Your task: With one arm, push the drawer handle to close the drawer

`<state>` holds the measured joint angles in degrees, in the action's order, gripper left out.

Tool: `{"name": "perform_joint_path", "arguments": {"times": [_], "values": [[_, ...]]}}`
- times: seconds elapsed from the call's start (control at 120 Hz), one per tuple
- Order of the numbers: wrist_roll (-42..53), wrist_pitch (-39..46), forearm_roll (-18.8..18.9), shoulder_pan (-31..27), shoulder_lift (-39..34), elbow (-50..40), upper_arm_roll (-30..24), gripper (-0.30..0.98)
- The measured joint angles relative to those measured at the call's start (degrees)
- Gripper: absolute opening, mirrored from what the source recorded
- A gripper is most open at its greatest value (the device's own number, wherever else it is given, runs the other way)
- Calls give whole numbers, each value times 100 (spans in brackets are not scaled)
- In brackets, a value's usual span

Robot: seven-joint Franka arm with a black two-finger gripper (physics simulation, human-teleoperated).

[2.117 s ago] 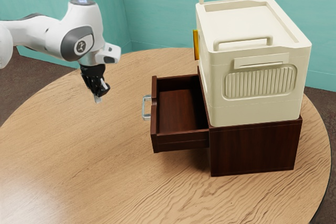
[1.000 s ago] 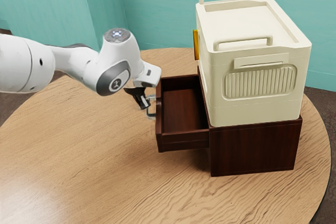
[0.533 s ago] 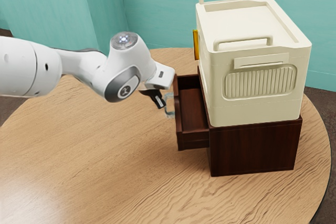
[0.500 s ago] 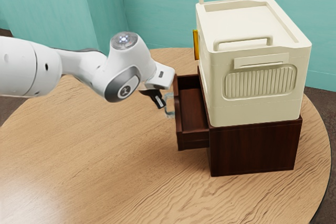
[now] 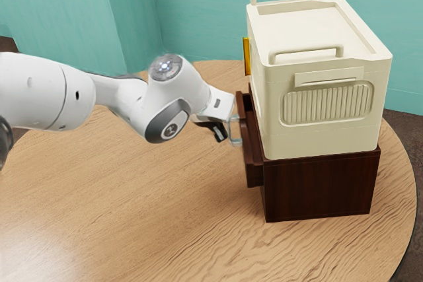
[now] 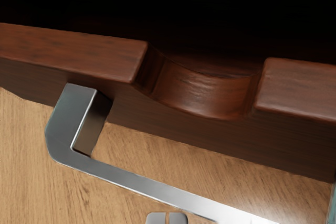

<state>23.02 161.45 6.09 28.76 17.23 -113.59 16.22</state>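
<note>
My gripper [image 5: 221, 136] is at the outer side of the silver drawer handle [image 5: 235, 142], low and tilted toward it. In the wrist view the two tips of the gripper [image 6: 167, 218] stand together, shut with nothing between them, right beside the bar of the handle [image 6: 131, 178]. Whether they touch the bar, I cannot tell. The dark brown drawer [image 5: 253, 163] sticks out a short way from its cabinet [image 5: 320, 186]. Its front, with a curved notch in the top edge, crosses the wrist view as the drawer [image 6: 68, 59], and a dark gap lies behind it.
A large cream box [image 5: 324, 123] with two top handles stands on the cabinet. A yellow piece [image 5: 247, 56] shows at the box's side, toward the exterior view's left. Beneath everything is a round wooden table [image 5: 145, 209], with teal walls beyond.
The drawer has slid toward the exterior view's right, much further into the cabinet. My gripper has come from away over the table to the handle and moved along with it.
</note>
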Motion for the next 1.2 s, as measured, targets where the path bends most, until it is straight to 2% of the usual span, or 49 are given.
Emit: {"name": "perform_joint_path", "arguments": {"times": [0.417,0.675,0.867,0.983,1.133,1.2], "values": [[45,758,52,-35,229,34,-185,-10],[58,936,62,-30,215,-27,-183,-10],[60,188,60,-53,-251,-230,-4,-10],[56,-255,59,-7,-762,-691,203,-10],[53,-895,59,-11,-1324,-849,347,-10],[53,-1186,59,8,-1487,-850,435,-3]]}}
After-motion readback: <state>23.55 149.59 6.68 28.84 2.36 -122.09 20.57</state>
